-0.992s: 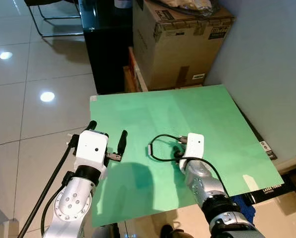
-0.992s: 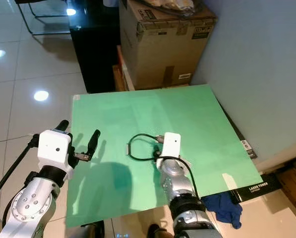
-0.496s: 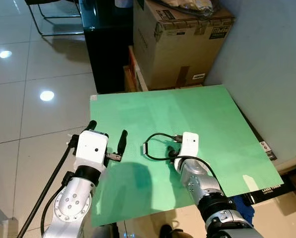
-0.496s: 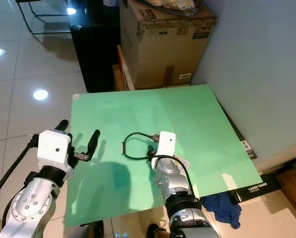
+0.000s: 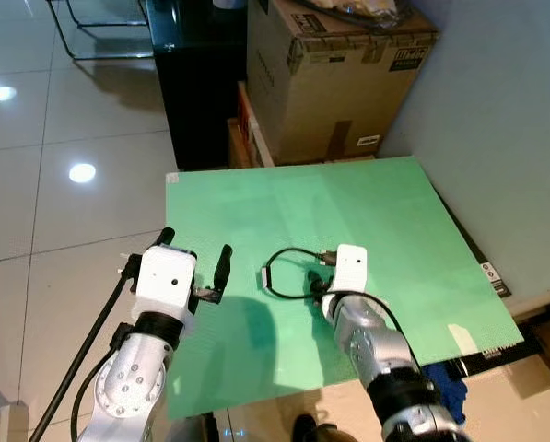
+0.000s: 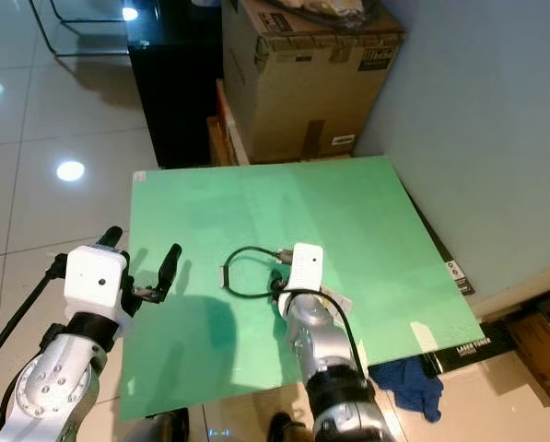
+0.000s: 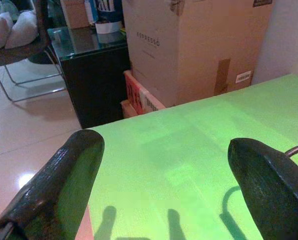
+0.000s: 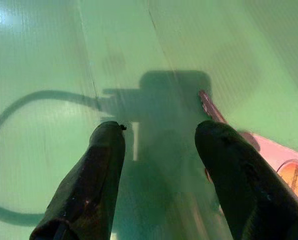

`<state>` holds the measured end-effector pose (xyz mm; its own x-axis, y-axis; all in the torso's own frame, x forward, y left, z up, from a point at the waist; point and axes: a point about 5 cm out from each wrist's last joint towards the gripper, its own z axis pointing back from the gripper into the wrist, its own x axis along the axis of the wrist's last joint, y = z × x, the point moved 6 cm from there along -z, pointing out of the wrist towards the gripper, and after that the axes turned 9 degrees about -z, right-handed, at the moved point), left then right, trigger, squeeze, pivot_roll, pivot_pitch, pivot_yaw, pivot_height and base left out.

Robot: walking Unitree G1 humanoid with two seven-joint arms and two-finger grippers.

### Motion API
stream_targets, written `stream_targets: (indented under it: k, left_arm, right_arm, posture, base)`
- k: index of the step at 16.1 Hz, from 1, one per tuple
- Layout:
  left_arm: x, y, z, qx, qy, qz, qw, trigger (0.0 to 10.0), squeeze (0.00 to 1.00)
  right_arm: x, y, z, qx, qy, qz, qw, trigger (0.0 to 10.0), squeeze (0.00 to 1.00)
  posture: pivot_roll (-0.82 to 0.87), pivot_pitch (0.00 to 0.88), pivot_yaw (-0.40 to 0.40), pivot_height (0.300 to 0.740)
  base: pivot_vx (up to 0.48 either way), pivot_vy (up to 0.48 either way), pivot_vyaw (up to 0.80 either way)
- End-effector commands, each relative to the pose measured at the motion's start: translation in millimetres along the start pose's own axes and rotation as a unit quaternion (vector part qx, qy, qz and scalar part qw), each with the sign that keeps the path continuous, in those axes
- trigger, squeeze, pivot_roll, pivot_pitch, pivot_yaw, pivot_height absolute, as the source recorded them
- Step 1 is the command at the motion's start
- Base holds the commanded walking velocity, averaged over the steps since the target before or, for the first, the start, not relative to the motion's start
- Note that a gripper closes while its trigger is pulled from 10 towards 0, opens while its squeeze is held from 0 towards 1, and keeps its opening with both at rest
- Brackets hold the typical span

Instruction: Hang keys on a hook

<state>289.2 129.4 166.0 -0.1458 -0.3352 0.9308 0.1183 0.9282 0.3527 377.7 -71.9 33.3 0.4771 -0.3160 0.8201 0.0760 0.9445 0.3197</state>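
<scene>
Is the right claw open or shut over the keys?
Open. The right claw hangs over the green mat; its two fingers stand apart, mat showing between them.

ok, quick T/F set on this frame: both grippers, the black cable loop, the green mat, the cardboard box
1. The right gripper is open, poised over the green mat. True.
2. The left gripper is shut on the black cable loop. False: it is open, holds nothing, and sits left of the loop.
3. The loop hangs above the mat. True.
4. The brown cardboard box stands on the mat. False: it stands on the floor beyond the mat's far edge.
5. The right gripper holds the loop off the mat. False: nothing sits between its fingers.
</scene>
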Motion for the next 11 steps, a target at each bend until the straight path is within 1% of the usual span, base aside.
stream_targets:
  k: [1,3,5,7,8,10,11]
  left_arm:
    - [3.0,-1.1,1.5,-0.001,-0.006,0.006,1.000,10.0,0.00]
    - [3.8,-2.2,0.2,-0.002,-0.008,0.007,1.000,10.0,0.00]
    - [3.8,-2.6,0.1,-0.002,-0.007,0.008,1.000,10.0,0.00]
    - [-0.2,-3.1,2.0,-0.001,0.000,0.008,1.000,10.0,0.00]
    - [-2.1,-1.8,3.3,0.001,0.004,0.007,1.000,10.0,0.00]
    - [-3.1,0.3,5.1,0.006,0.007,0.007,1.000,10.0,0.00]
    - [-3.7,-0.3,6.0,0.008,0.008,0.008,1.000,10.0,0.00]
  right_arm:
    - [-13.4,14.6,4.5,0.012,0.017,-0.008,1.000,10.0,0.00]
    - [-19.2,10.9,5.9,0.002,0.025,-0.014,1.000,10.0,0.00]
    - [-19.7,8.1,7.1,-0.001,0.026,-0.009,1.000,10.0,0.00]
    - [-27.8,1.4,6.6,-0.012,0.042,-0.007,0.999,10.0,0.00]
    - [-31.4,-1.5,6.6,-0.019,0.052,-0.016,0.998,10.0,0.00]
    - [-32.8,-5.0,6.7,-0.030,0.059,-0.021,0.998,10.0,0.00]
    - [-32.7,-6.8,6.9,-0.033,0.059,-0.014,0.998,10.0,0.00]
  posture:
    - [0.12,0.292,-0.104,0.740]
    - [0.12,0.296,-0.104,0.740]
    - [0.12,0.299,-0.108,0.740]
    - [0.12,0.309,-0.113,0.740]
    - [0.12,0.311,-0.115,0.740]
    - [0.12,0.314,-0.122,0.740]
    - [0.12,0.313,-0.126,0.740]
  base:
    - [0.000,0.000,0.00]
    - [0.000,0.000,0.00]
    - [0.000,0.000,0.00]
    - [0.000,0.000,0.00]
    - [0.000,0.000,0.00]
    - [0.000,0.000,0.00]
    - [0.000,0.000,0.00]
